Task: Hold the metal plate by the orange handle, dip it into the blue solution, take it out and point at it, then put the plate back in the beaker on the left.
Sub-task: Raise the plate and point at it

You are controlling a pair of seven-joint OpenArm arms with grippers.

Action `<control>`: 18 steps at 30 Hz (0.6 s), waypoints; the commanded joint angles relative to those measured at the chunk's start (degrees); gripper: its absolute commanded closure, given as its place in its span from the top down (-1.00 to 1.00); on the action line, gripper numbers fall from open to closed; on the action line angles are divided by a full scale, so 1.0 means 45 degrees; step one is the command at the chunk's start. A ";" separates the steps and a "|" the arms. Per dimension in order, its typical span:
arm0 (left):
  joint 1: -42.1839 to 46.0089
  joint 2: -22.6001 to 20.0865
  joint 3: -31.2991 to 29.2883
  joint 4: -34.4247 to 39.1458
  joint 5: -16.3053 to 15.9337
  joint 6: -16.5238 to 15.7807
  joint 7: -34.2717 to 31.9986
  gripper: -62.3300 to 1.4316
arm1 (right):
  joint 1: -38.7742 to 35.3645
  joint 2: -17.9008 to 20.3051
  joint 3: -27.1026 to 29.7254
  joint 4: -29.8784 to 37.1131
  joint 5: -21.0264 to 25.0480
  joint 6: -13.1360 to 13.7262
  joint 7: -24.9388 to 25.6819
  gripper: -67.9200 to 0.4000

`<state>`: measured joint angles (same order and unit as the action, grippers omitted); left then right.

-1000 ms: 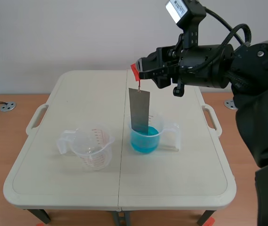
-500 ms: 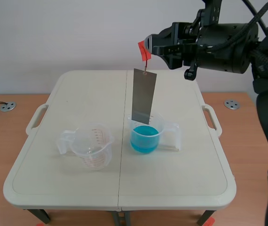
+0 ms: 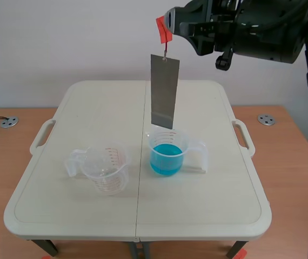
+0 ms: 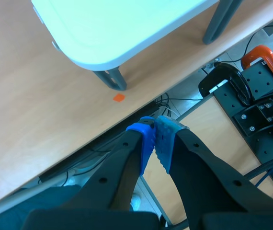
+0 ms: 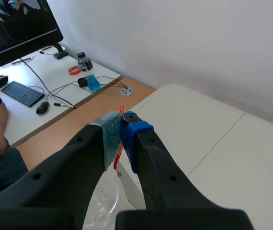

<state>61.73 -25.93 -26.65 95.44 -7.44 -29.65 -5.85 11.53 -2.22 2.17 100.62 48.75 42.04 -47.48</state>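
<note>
Black right hand (image 3: 167, 21): clamped on the orange handle (image 3: 162, 29). You have it high over the middle of the desk (image 3: 89, 108), arm in from the right.
Handle: pinched between the two pads; orange strip shows above and below them in the right wrist view.
Metal plate (image 3: 165, 90): hangs from the handle, slightly tilted. Lower edge is above the rim of the right beaker (image 3: 154, 144), not touching it.
Blue solution (image 3: 166, 160): fills the lower part of the right beaker, just right of the desk's centre seam; beaker handle points right.
Left beaker (image 3: 106, 167): clear, red graduations, near the right one but apart; handle points left.
Left hand (image 4: 154, 139): closed on nothing, blue pads pressed together. It sits low off the desk, with a desk corner and leg ahead over the wooden table top.
</note>
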 commanded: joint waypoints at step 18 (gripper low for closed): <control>-0.2715 -0.1744 0.0272 0.0029 -0.0559 -0.0083 0.0257 -0.91 | 0.0262 0.0029 -0.0044 0.0797 0.0563 0.0151 0.0199 -0.95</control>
<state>50.22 -33.30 -25.52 95.35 -9.13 -29.85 -4.38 11.53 -2.22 2.17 102.78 50.43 42.04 -47.48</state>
